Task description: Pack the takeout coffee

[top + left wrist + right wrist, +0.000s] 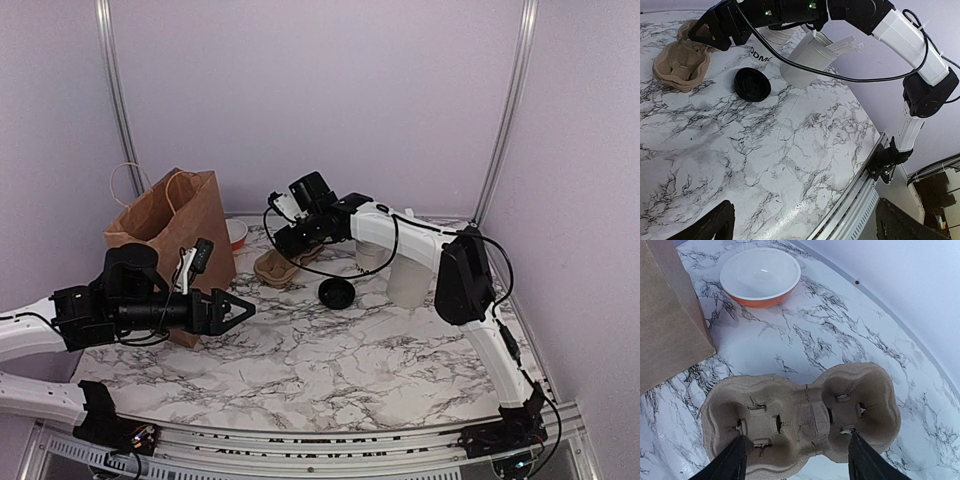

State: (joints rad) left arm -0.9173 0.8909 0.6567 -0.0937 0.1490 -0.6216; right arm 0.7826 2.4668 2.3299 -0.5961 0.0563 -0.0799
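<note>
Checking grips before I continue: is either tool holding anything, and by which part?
Nothing is held. The left tool is open and empty; the right tool stands open over the cup carrier.

Your surface [350, 350] is white and marble-patterned with grey veins, boxed in by plain pale lilac walls [320, 90] behind and at both sides. Slim metal posts [117, 100] stand at the back corners, a metal rail [330, 445] lines the near edge, and the light is soft and even.
</note>
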